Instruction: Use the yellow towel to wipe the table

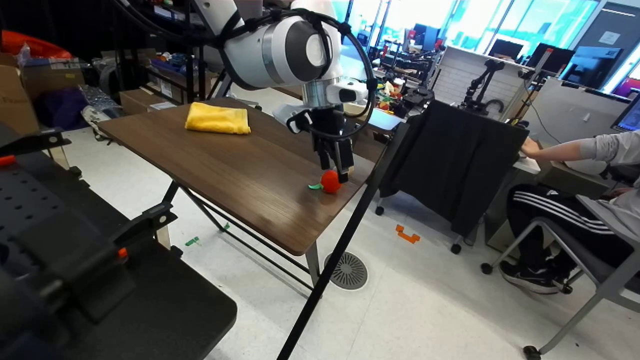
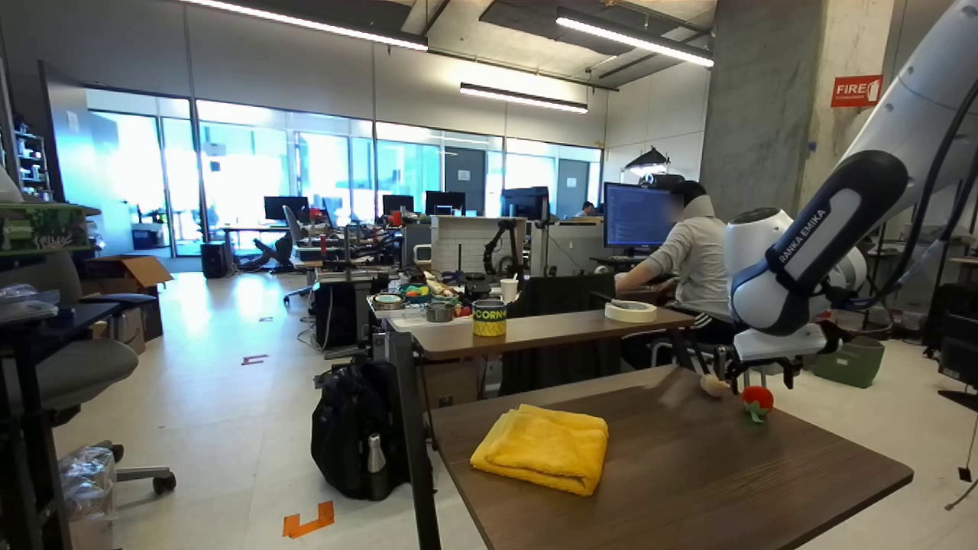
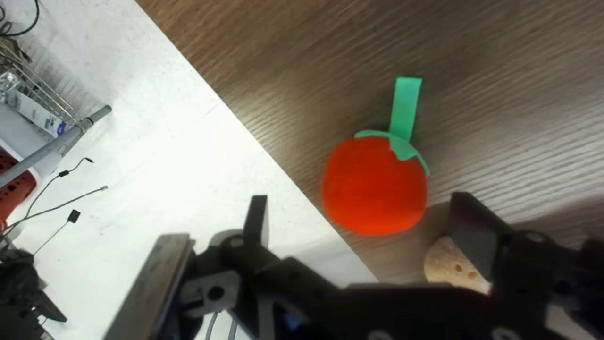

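Pale floor [image 2: 221,412], bright windows [image 2: 325,164]

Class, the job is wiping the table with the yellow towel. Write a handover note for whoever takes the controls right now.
Gripper: open, holding nothing, close to the red tomato-shaped item.
Yellow towel: lies folded on the table, well away from the gripper.
Beige item: also on the table, near the red item.
Done: no sign of wiping; the towel is ungripped.
Left: perhaps move both small items aside, then grasp the towel and wipe.

table [image 2: 680,467] runs free between yellow towel [image 2: 540,451] and red tomato [image 3: 375,186], an obstacle near the claw [image 3: 360,200].
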